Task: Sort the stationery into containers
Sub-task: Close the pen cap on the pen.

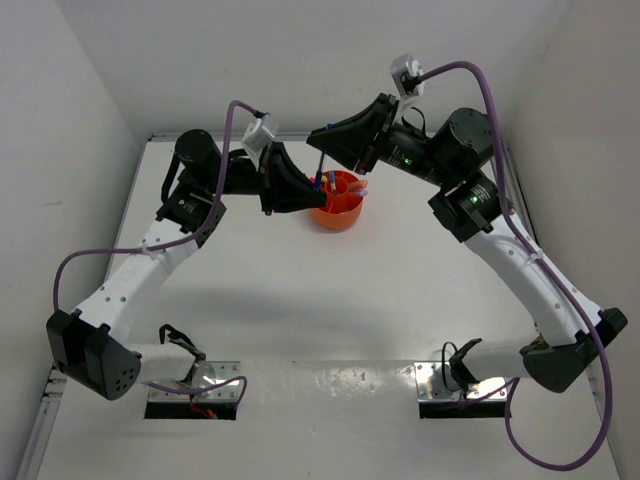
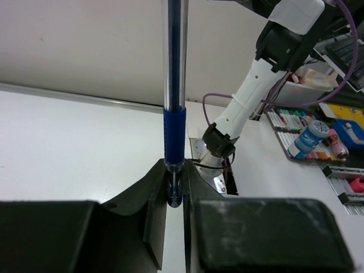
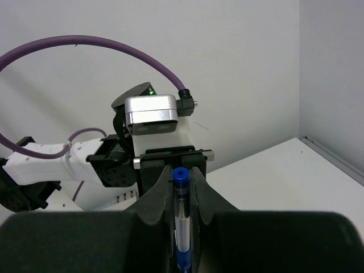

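Over the far middle of the table [image 1: 300,310], both arms meet high above the orange tub [image 1: 340,214]. A thin pen [image 1: 320,168] runs between the two grippers in the top view, its lower end high over the tub's left rim.

From the left wrist, the left gripper [image 2: 174,190] is clamped on the pen [image 2: 174,85]. The tip end sits pinched between the black fingers [image 2: 154,210], and the blue grip and clear barrel rise straight out of the top of the frame. The right arm [image 2: 250,96] stands beyond it.

From the right wrist, the right gripper [image 3: 180,177] is also closed on a clear pen [image 3: 181,222] with a blue end, which pokes out just past the fingertips. It looks like the same pen, held at both ends. The left arm's silver camera box [image 3: 151,114] sits close behind.

In the top view the left gripper [image 1: 312,192] is high over the tub's left edge and the right gripper [image 1: 322,142] is above it. A few other pens [image 1: 356,184], pink and lilac, stand in the tub, leaning on its right rim. Which compartment holds them I cannot tell.
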`<move>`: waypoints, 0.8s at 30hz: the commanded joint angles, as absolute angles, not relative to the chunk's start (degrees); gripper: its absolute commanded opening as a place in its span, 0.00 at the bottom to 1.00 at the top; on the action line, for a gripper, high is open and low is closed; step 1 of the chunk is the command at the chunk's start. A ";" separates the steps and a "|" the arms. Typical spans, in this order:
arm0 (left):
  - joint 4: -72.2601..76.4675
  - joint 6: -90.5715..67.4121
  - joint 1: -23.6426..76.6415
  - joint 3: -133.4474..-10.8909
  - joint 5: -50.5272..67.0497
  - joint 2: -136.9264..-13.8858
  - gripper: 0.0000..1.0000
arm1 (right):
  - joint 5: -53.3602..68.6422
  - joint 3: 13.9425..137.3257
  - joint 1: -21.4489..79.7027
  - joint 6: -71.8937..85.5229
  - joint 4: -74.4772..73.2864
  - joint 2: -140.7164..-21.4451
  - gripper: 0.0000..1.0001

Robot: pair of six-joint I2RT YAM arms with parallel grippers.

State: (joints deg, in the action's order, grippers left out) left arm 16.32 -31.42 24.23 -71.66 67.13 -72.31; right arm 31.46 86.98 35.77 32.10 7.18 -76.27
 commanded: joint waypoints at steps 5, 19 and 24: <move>20.04 -22.68 24.08 -79.45 57.83 -68.91 0.00 | 39.11 82.97 38.85 33.84 -5.98 -79.28 0.00; 5.98 -20.04 23.47 -78.85 53.70 -69.44 1.00 | 37.09 88.32 36.22 30.94 -5.36 -80.42 0.00; 5.62 -23.19 19.78 -73.92 54.22 -67.85 1.00 | 34.37 90.00 31.56 31.55 -2.29 -81.30 0.00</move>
State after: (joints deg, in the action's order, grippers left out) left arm 5.52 -21.71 22.22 -75.75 55.24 -69.14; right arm 34.94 86.39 33.63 31.29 -4.78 -82.15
